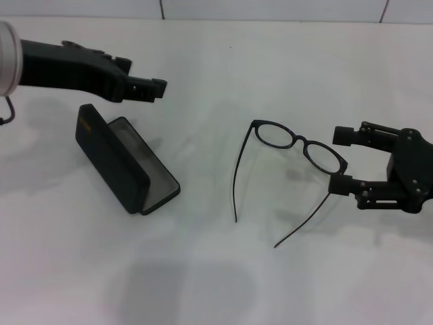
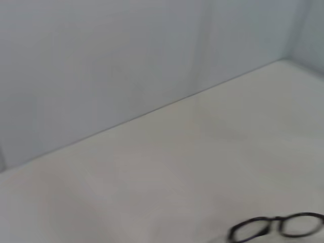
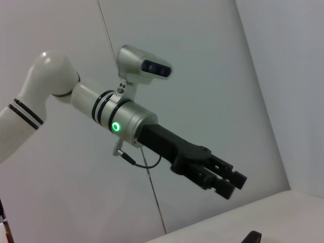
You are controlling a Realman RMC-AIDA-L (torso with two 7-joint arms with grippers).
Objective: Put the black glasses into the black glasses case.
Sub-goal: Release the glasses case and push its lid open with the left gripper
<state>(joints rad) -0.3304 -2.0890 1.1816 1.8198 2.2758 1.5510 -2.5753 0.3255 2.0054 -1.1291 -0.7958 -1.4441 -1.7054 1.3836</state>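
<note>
Clearly the right gripper (image 1: 346, 160), a black two-fingered claw with its fingers spread and nothing between them, is the nearer one: the thin black-framed glasses with clear oval lenses (image 1: 298, 144) lie unfolded on the desk just to its left, the near lens and hinge well below the fingertips. The frame's front runs from far-left to near-right toward that gripper, and the two slender temple arms trail toward the robot. The matte black hinged glasses case with grey lining (image 1: 127, 164) sits open well apart on the robot's left, its lid propped up. The left gripper (image 1: 152, 89) hovers beyond the case, its fingers open and holding nothing. The plain white desk (image 1: 216, 284) meets pale wall panels behind.
</note>
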